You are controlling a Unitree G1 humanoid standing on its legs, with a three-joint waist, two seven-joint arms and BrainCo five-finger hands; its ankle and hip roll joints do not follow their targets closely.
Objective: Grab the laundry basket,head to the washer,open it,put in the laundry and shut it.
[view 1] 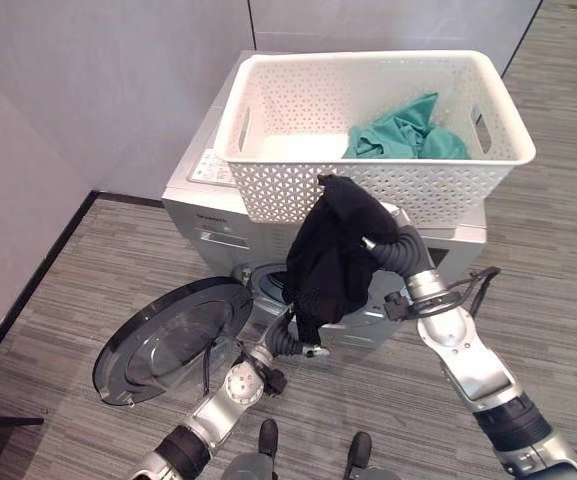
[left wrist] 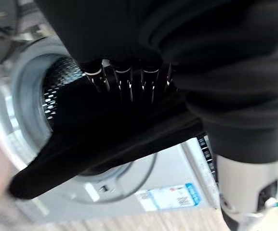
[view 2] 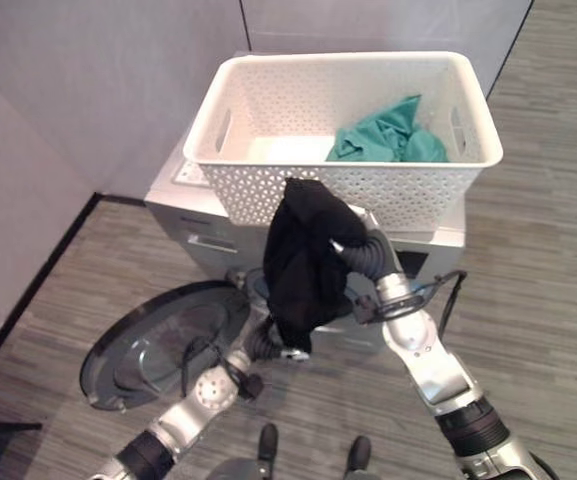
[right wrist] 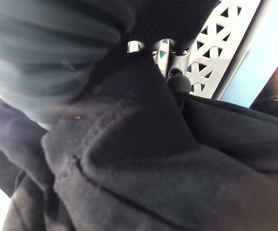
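A white lattice laundry basket (view 1: 368, 185) stands on top of the washer (view 1: 208, 215), with a teal cloth (view 1: 408, 135) in its right half. A black garment (view 1: 333, 250) hangs in front of the basket's near wall, above the washer's round opening (left wrist: 57, 96). My right hand (right wrist: 179, 84) is buried in the top of that garment and shut on it, the arm rising from the lower right. My left hand (view 1: 288, 342) is low in front of the opening, reaching up into the garment's hanging lower part (left wrist: 105, 144).
The washer's round door (view 1: 173, 340) is swung fully open to the left, low over the grey striped floor (view 1: 88, 270). A grey wall (view 1: 68, 100) runs behind and to the left of the washer.
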